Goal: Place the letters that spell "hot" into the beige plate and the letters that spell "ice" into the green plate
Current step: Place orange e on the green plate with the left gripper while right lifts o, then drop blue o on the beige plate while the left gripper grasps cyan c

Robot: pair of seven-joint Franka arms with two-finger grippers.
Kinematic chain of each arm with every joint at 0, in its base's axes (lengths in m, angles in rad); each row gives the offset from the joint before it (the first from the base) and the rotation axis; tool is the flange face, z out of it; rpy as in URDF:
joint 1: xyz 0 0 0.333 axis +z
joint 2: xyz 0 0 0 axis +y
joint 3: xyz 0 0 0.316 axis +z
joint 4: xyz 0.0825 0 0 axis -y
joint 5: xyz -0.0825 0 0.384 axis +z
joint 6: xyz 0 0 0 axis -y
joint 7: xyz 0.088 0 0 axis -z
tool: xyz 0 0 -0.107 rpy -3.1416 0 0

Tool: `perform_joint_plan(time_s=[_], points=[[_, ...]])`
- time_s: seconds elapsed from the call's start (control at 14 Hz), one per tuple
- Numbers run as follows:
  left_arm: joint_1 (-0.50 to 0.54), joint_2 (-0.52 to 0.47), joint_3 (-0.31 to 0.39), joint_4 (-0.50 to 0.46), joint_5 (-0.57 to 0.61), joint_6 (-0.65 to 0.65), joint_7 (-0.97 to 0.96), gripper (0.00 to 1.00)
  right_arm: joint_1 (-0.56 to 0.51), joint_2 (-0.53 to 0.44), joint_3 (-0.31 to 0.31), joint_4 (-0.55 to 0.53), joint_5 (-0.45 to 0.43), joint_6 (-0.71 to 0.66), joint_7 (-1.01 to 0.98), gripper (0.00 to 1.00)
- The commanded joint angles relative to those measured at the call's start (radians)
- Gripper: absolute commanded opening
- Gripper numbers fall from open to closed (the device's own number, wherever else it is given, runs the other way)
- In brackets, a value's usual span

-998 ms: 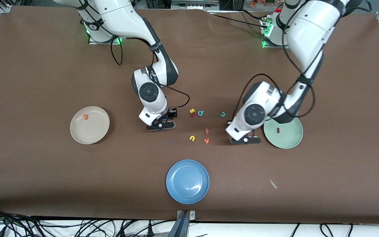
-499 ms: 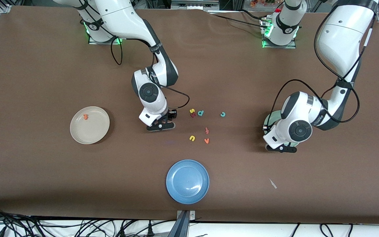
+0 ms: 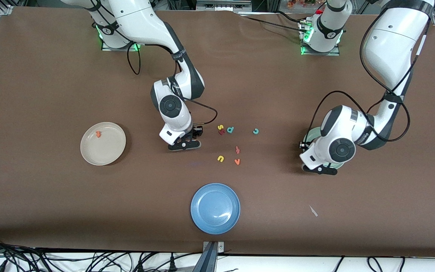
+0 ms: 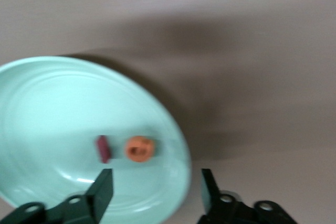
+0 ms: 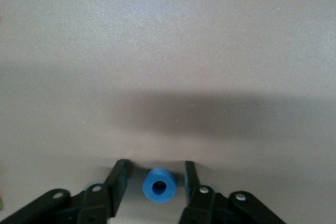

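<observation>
My right gripper (image 3: 184, 144) stands low on the table, open, its fingers on either side of the blue o (image 5: 159, 184) with a small gap at each. My left gripper (image 4: 156, 187) hangs open over the rim of the green plate (image 4: 52, 103), which holds the dark red i (image 4: 103, 148) and the orange e (image 4: 140, 149). In the front view the left arm covers most of that plate (image 3: 310, 134). The orange t (image 3: 98, 134) lies in the beige plate (image 3: 106, 151). The teal c (image 3: 255, 131) lies on the table between the arms.
Between the grippers lie a yellow letter (image 3: 220, 127), a teal d (image 3: 230, 130), an orange f (image 3: 237, 150), a yellow u (image 3: 221, 158) and an orange v (image 3: 237, 161). A blue plate (image 3: 215, 208) sits near the front edge, a white scrap (image 3: 313, 210) beside it.
The left arm swung from beside the loose letters to over the green plate and its gripper opened. The right gripper's fingers have drawn closer together while the arm stayed put.
</observation>
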Motion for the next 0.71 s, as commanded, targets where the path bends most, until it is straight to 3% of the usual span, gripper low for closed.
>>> perform_joint_plan(time_s=[0.0,0.14,0.29,0.64], points=[[-0.018,-0.026,-0.08,-0.001,0.008,-0.01,-0.099,1.0,-0.002,0.01,0.005,0.009,0.027,-0.008,-0.029,0.45],[-0.043,-0.021,-0.127,-0.001,0.01,-0.009,-0.227,1.0,-0.002,0.007,0.005,0.0,0.027,-0.009,-0.029,0.2],[-0.087,-0.017,-0.125,-0.001,0.022,-0.007,-0.324,1.0,-0.002,0.001,0.005,-0.011,0.027,-0.009,-0.029,0.2],[-0.078,-0.008,-0.127,0.005,-0.003,0.002,-0.332,1.0,-0.002,0.001,0.005,-0.011,0.027,-0.008,-0.029,0.17]])
